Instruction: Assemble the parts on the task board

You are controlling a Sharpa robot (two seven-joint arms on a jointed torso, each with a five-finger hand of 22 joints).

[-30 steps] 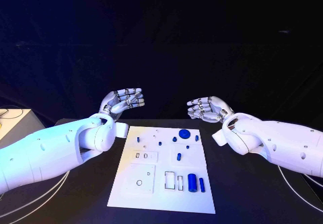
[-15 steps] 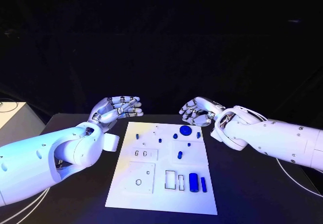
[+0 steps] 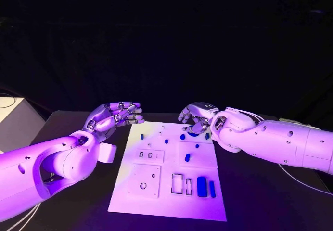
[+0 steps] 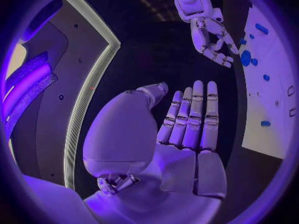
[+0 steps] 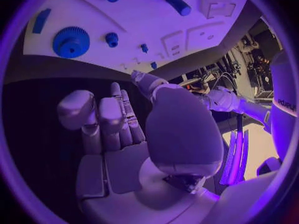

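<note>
The board (image 3: 169, 178) lies mid-desk (image 3: 263, 202). Left hand (image 3: 116, 115), at its 11 o'clock, and right hand (image 3: 196, 118), over the gear (image 5: 70, 41) at 12, seem empty, only the right's fingers curled.

Right hand (image 3: 196, 117) now lower, over the task board's (image 3: 169, 192) far edge

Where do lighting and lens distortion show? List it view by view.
Head view: the task board is brightly lit against a dark backdrop, its edges straight. Left wrist view: fisheye bends the board's edge beside the left hand. Right wrist view: the board curves likewise beyond the right hand.
</note>
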